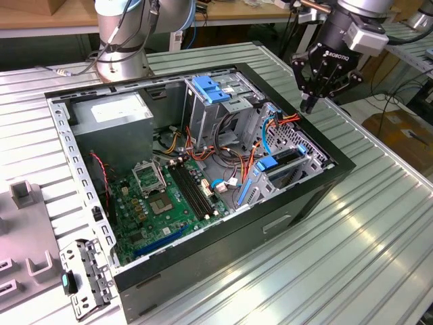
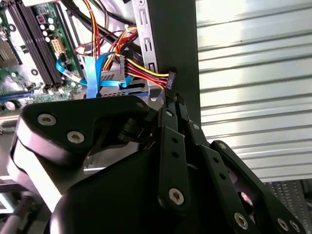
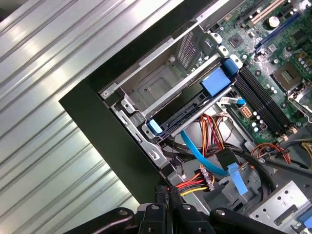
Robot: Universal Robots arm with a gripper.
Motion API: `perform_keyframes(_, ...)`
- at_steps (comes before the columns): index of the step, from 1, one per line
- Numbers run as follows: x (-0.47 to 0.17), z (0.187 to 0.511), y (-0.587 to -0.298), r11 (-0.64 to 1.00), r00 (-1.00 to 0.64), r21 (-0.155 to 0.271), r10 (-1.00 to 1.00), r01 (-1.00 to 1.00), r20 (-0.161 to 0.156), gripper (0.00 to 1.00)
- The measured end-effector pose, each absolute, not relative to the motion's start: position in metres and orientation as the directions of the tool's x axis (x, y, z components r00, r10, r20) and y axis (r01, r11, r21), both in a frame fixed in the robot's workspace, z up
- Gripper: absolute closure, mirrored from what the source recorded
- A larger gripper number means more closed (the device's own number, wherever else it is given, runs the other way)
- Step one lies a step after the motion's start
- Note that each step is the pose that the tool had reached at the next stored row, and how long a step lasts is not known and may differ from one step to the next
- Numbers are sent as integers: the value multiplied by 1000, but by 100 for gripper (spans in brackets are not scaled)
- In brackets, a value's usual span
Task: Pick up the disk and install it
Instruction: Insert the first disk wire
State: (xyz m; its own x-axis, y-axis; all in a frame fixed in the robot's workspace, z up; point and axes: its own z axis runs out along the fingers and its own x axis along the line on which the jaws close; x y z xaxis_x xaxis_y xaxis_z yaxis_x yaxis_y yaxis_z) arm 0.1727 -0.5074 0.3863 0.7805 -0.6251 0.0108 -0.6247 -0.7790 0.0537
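The exterior view looks down at a slant from high and well back. It takes in the whole open computer case (image 1: 203, 261) on the ribbed table (image 1: 379, 230), with the tool (image 1: 310, 103) over the case's rim toward the exterior view's right. Both wrist views sit close behind the tool and face down along it. They share the case's black rim, the power cable (image 2: 146, 74) (image 3: 191, 185) and the table alongside.

Bright, even light, glare streaks on ribbed table (image 3: 44, 73)

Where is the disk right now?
The disk sits slotted in the drive cage toward the exterior view's right, between the motherboard and the case wall, with the gripper hovering above that wall.
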Motion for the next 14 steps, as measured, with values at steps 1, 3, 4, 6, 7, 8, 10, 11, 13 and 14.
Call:
perform_keyframes(1, 173, 386, -507, -781, 782, 54, -623, -623, 11, 82)
perform_keyframes(3, 173, 386, -507, -781, 782, 54, -623, -622, 11, 82)
perform_keyframes(4, 173, 386, -507, -781, 782, 54, -623, -622, 11, 82)
perform_keyframes(6, 173, 386, -507, -781, 783, 54, -622, -622, 11, 82)
perform_keyframes(7, 173, 386, -507, -781, 783, 54, -622, -622, 11, 82)
perform_keyframes(8, 173, 386, -507, -781, 783, 54, -622, -622, 11, 82)
perform_keyframes(10, 173, 386, -507, -781, 783, 54, -622, -622, 11, 82)
perform_keyframes(11, 173, 386, -507, -782, 783, 54, -622, -622, 11, 82)
perform_keyframes(13, 173, 386, -507, -782, 784, 54, -621, -620, 11, 82)
perform_keyframes(14, 173, 386, -507, -783, 785, 54, -620, -619, 11, 82)
